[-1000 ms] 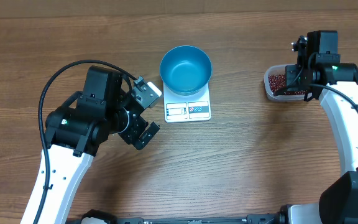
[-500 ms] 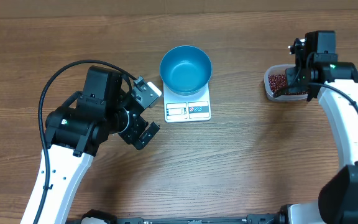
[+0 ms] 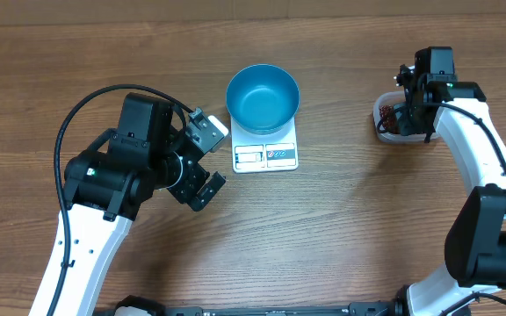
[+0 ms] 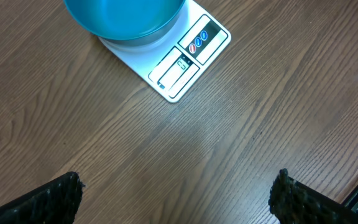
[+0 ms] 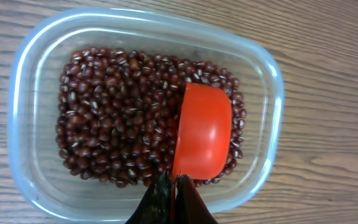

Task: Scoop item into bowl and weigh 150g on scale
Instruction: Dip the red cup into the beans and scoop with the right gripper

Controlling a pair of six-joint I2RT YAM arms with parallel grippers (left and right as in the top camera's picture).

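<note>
The beans [image 5: 117,112] are loose and quick to roll, so don't pinch them. Lift them with the scoop [image 5: 204,134], kept level. They lie in the clear tub [image 5: 27,74], well apart from the bowl [image 3: 263,96] on the scale [image 3: 266,156]. Your right jaws pinch the scoop's near end, its cup among the beans. Your left jaws are spread wide and hold nothing.

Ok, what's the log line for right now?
phase: scoop | right gripper: shut on orange scoop, scoop in beans inside clear tub | left gripper: open, beside scale | blue bowl: empty, on scale
</note>
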